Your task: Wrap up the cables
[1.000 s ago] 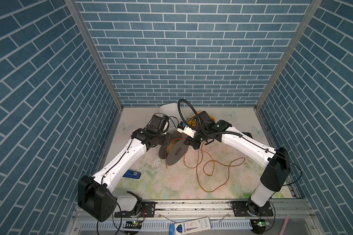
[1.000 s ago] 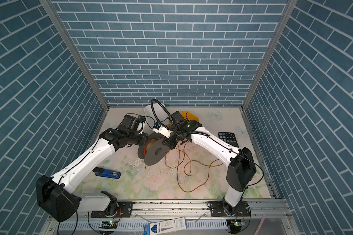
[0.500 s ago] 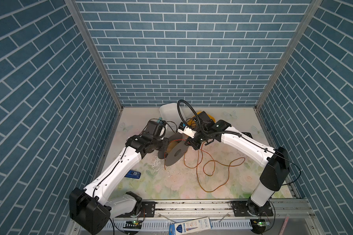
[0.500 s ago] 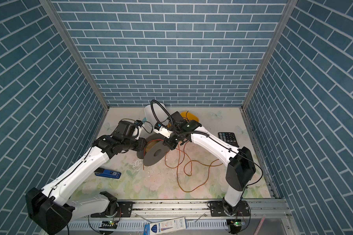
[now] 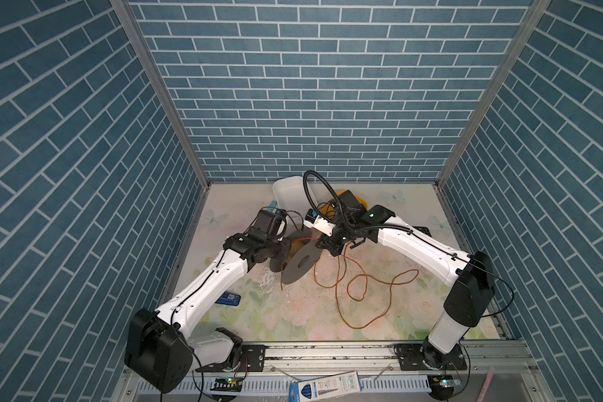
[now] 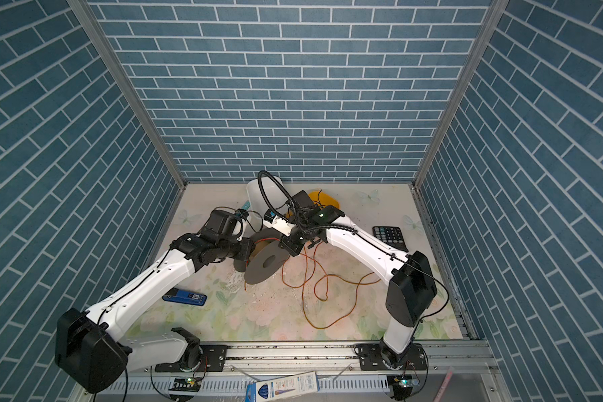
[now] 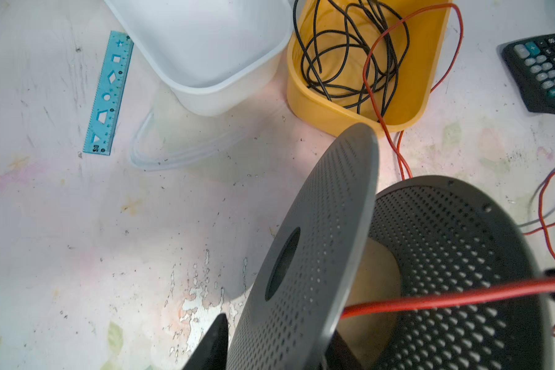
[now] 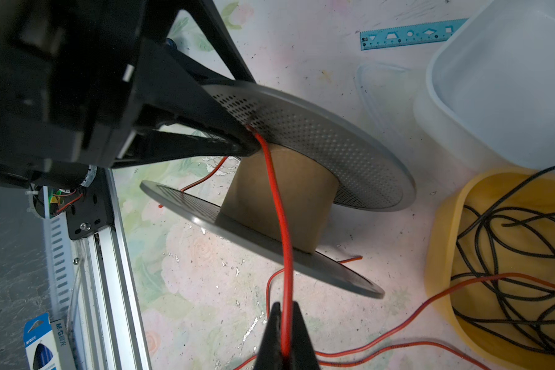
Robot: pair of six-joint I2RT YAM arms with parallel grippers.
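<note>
My right gripper [image 8: 285,312] is pressed together on the orange cable [image 8: 282,224], which runs taut across the grey spool's [image 8: 334,150] cardboard core to 1 flange's rim. My left gripper [image 7: 276,325] straddles that rim; I can't tell if it's clamping. The remaining cable lies in loose loops on the table [image 5: 275,313], with 1 strand crossing the yellow tub [image 7: 318,109].

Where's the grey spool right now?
In both top views the grey spool is mid-table, just in front of the yellow bin, one flange between the left gripper's fingers, the orange wire loops to its right.
</note>
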